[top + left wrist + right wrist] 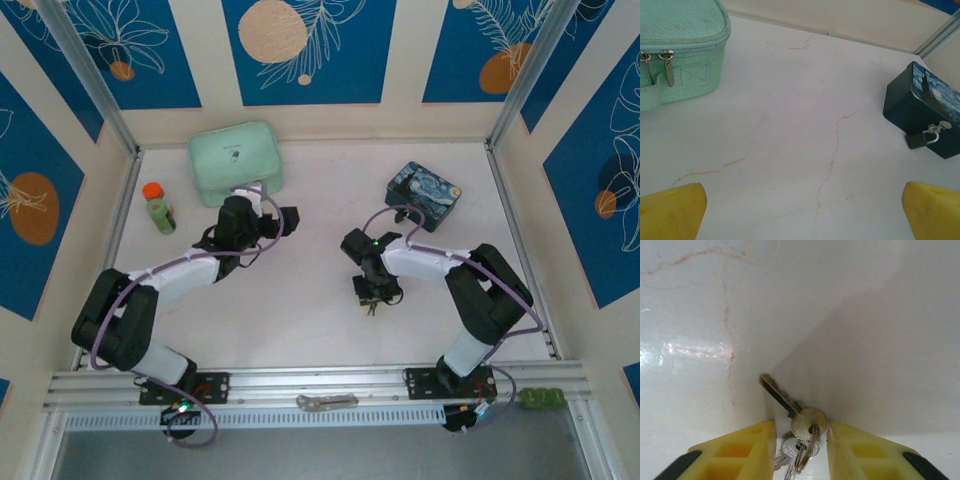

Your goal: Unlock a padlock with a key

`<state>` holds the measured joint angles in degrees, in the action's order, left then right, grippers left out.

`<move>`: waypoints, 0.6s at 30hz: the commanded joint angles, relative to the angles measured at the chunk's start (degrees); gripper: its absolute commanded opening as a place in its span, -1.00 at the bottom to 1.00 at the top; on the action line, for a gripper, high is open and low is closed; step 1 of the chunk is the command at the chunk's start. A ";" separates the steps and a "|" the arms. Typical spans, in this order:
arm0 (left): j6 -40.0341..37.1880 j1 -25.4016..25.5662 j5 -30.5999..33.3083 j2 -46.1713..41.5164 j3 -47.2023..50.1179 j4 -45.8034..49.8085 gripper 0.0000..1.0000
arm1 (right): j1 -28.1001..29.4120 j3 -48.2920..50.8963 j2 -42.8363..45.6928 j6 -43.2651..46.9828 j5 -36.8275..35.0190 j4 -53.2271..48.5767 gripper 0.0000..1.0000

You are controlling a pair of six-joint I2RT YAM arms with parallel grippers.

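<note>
A bunch of small keys on a ring lies on the white table, and the topmost key [809, 422] points its blade up and left. My right gripper [800, 427] straddles that key's round head. Its right finger touches the head, a narrow gap remains on the left, and the jaws are open. From above, the right gripper [372, 292] points down at the keys [372, 306]. The padlock [921, 138] hangs on the clasp of the dark blue night-sky tin [932, 107]. My left gripper [805, 205] hovers wide open over bare table near the left gripper [290, 222] spot at mid-left.
A mint green zip case [235, 160] stands at the back left. A small bottle with an orange cap [157, 207] is beside it. The tin [425, 195] sits at the back right. A flat grey metal tool [327, 402] lies on the front rail.
</note>
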<state>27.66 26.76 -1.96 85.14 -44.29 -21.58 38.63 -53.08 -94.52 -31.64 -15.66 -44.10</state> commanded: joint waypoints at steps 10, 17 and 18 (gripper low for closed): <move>5.16 0.13 -3.45 -4.17 -0.62 -1.40 0.99 | -1.81 5.11 4.27 1.24 7.49 9.20 -1.00; 15.20 1.07 -7.83 -4.55 1.35 -2.78 0.99 | -6.02 5.43 11.91 4.52 17.80 20.42 -1.00; 17.43 1.46 -8.44 -4.48 1.61 -2.68 0.98 | -6.70 5.44 12.68 4.35 19.53 22.45 -1.00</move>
<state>38.41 27.29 -7.03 81.76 -43.83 -23.14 33.28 -47.99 -85.08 -28.88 -3.86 -29.23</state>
